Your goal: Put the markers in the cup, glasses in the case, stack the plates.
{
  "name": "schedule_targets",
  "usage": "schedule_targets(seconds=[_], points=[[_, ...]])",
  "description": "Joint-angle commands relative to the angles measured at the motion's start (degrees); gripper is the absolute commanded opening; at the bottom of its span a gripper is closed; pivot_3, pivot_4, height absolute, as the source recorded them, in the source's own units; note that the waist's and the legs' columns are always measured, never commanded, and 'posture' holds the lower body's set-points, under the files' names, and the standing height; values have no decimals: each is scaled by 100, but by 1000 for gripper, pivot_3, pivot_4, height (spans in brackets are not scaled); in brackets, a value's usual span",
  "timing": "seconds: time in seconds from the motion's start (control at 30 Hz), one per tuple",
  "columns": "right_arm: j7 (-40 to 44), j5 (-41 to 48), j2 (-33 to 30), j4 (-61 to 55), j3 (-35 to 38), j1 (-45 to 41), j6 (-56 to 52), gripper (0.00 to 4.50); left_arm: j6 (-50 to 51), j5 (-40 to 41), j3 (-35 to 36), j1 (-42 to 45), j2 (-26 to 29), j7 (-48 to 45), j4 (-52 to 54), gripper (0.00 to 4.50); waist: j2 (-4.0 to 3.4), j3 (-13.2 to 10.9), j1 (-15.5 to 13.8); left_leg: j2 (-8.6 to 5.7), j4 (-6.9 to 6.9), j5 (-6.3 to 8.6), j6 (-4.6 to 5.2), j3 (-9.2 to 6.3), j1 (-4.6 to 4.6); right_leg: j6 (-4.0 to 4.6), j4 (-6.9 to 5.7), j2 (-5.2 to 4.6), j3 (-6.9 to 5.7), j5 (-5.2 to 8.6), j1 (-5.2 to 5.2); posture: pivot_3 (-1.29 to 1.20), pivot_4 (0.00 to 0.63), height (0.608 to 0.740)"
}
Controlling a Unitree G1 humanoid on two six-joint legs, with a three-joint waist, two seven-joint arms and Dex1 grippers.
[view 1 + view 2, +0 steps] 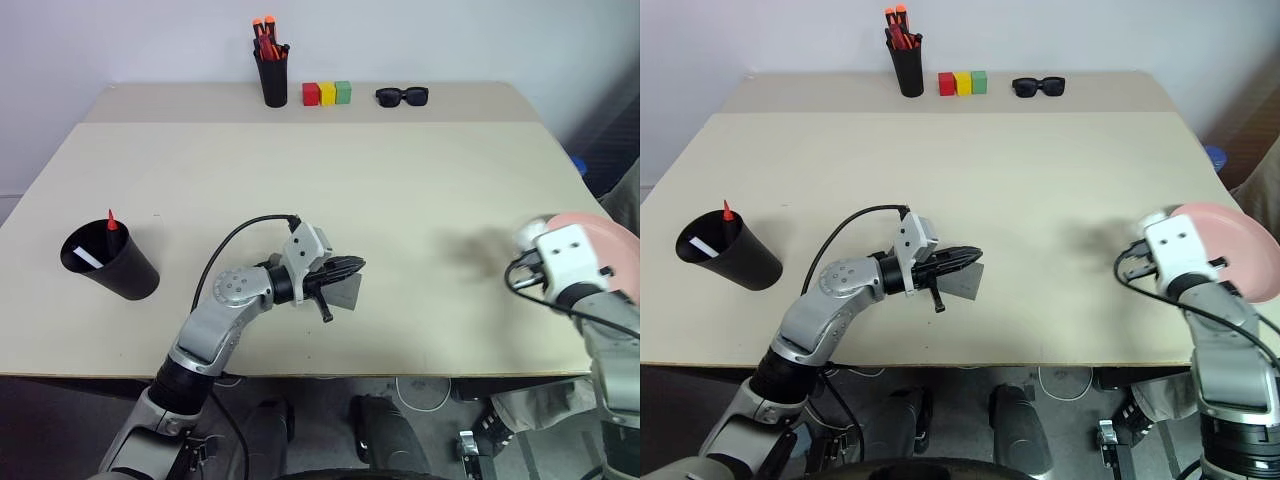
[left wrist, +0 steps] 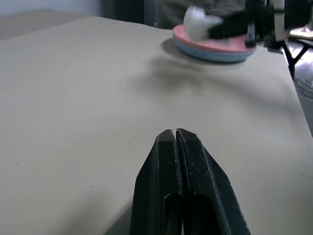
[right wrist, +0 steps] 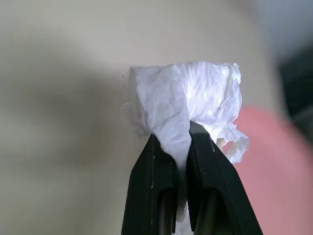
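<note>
White tissue wad (image 3: pixel 188 105) pinched by right end effector (image 3: pixel 182 139); left end effector (image 2: pixel 175 139) pressed together; two stacked plates (image 2: pixel 215 46).

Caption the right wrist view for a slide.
Right gripper shut on a crumpled white tissue above the tan table.

Table (image 1: pixel 400 200): wide, beige, matte, two joined tops
Wall (image 1: pixel 450 40): plain, pale grey-white, behind the far edge
Floor (image 1: pixel 1070 390): dark, cables lying there

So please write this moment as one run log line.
left gripper: shut, above case | right gripper: shut on tissue | plates: stacked
</note>
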State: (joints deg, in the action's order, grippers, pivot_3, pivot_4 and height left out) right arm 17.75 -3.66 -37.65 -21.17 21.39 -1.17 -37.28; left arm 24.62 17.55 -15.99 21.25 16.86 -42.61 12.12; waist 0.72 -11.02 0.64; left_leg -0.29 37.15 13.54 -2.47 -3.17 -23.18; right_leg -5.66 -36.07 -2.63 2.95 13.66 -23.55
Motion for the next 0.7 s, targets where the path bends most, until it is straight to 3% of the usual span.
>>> schedule_targets(seconds=[0.03, 0.13, 0.3, 0.47, 0.6, 0.7], points=[[-425, -427, -180, 242, 274, 81, -115, 376, -12, 66, 120, 167, -94, 50, -5, 0, 0, 0, -4, -1, 0, 0, 0, 0, -1, 0, 0, 0, 0, 0, 0, 0, 150, 740], [-567, -416, -128, 500, 340, 7, -88, 1519, -53, 26, 149, 193, -148, 140, -43, 0, 0, 0, 3, -1, 0, 0, 0, 1, -1, 1, 1, 0, 1, 0, 0, 0, 150, 740], [-823, -698, -226, 910, -52, -253, 269, 4109, -52, -16, 385, 147, -211, 444, -11, 0, -2, 2, 46, 1, -3, 0, 0, 2, 4, 1, -2, 3, 2, 0, -1, 0, 150, 740], [-806, -441, 85, 1279, -481, -1072, 1047, 4109, -327, -503, 978, 222, -400, 1651, -281, 0, -3, 1, 51, 1, -2, 0, 0, 5, 8, 0, -2, 3, 4, -1, 0, 0, 150, 740], [-123, 537, 629, 1407, -506, -1681, 1333, 4109, -497, -881, 1516, 345, -472, 2604, -597, 0, 0, 0, 43, 1, -4, 0, 0, 0, 7, -21, -3, 7, 2, -13, 1, 0, 150, 740], [722, 1351, 888, 1373, -675, -1857, 1348, 4109, -548, -1261, 1724, 69, -228, 2992, -574, 0, 0, -1, 12, 0, -7, 1, 1, -9, -1, -29, 0, 3, -6, -14, 0, 0, 150, 740]])
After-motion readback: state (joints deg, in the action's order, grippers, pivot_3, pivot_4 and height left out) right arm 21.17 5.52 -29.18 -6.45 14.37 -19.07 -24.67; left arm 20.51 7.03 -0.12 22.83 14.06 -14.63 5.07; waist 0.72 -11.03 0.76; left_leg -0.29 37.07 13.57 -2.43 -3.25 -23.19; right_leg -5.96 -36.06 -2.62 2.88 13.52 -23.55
